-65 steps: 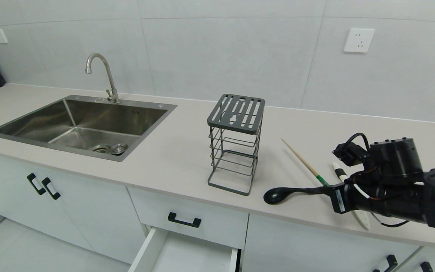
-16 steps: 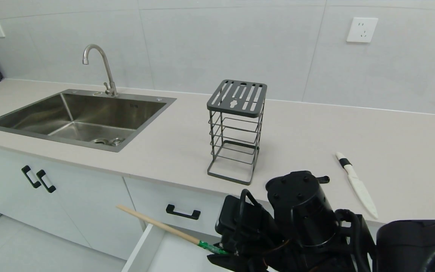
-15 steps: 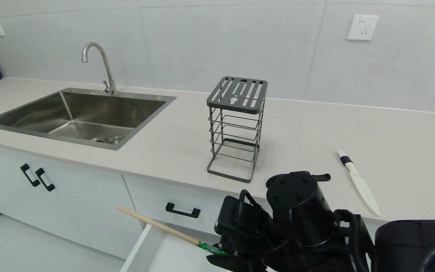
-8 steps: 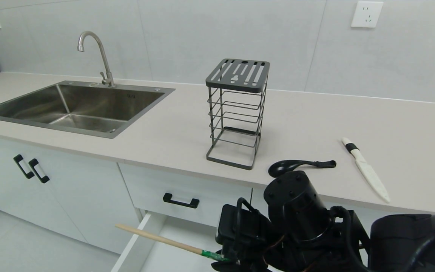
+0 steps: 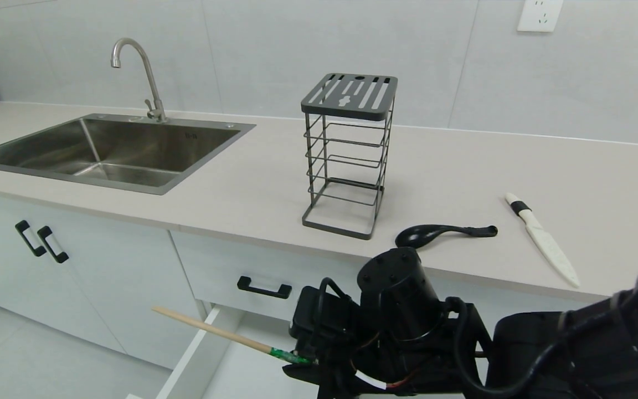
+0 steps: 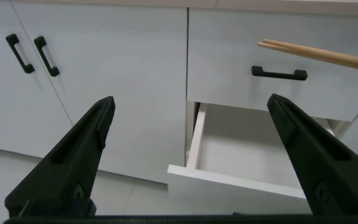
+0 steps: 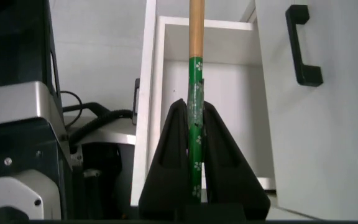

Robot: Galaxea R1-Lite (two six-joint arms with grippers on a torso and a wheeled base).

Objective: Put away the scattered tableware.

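The right gripper [image 5: 301,361], low in front of the dark grey wire rack [image 5: 346,160], is clenched on the green-banded end of a pair of slim wooden chopsticks [image 5: 214,332], held above the open white drawer [image 5: 186,366]. The left gripper [image 6: 190,102] faces that drawer with jaws spread and nothing between them. A black plastic spoon [image 5: 424,235] lies just right of the rack's base, and a white knife with a black band [image 5: 543,244] lies farther right. Judged progress: the first item is nearly stowed and two remain.
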